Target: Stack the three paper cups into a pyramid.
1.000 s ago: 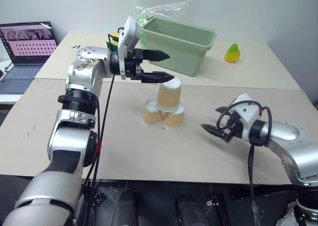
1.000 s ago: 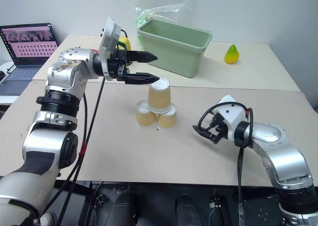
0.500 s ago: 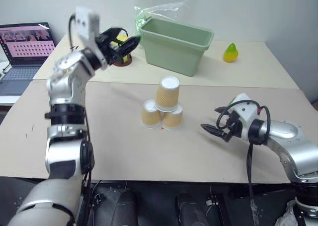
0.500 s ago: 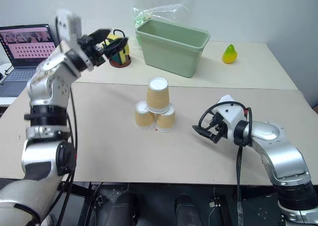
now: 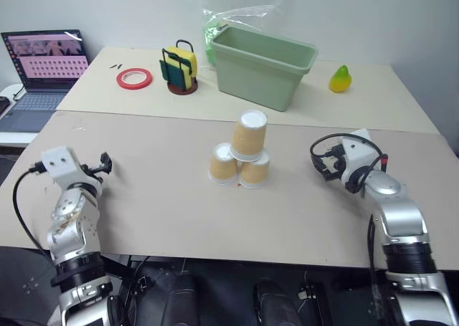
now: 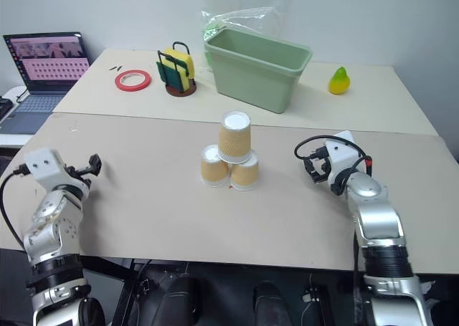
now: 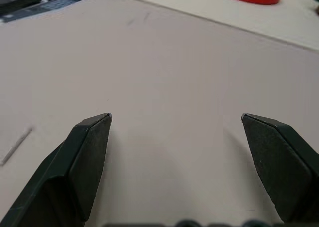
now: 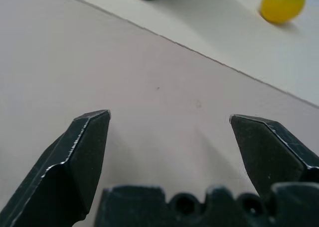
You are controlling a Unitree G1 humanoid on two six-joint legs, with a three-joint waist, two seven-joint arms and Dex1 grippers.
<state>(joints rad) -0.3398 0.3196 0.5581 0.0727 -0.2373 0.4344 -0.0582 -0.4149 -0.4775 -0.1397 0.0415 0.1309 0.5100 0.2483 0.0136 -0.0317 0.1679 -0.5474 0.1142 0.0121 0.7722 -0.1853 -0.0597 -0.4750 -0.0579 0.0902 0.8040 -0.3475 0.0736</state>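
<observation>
The three paper cups stand as a pyramid in the middle of the tan table: two tan ribbed cups (image 5: 222, 163) (image 5: 254, 172) side by side, upside down, with the third cup (image 5: 248, 135) on top of them. My left gripper (image 5: 102, 165) hovers low over the table's left front, far from the cups. It is open with nothing between its fingers (image 7: 94, 137). My right gripper (image 5: 324, 165) sits to the right of the pyramid, apart from it, also open and empty, as its fingers (image 8: 89, 137) show.
On the back table stand a green bin (image 5: 262, 57), a yellow-green pear (image 5: 340, 79), a red tape roll (image 5: 134, 77) and a holder with sponges (image 5: 181, 69). A laptop (image 5: 46, 57) sits at the far left. A seam runs between the two tables.
My left arm has swung from above the top cup, up past the back left, down to the table's left front. My right gripper has shifted a little forward and right. The cups kept still.
</observation>
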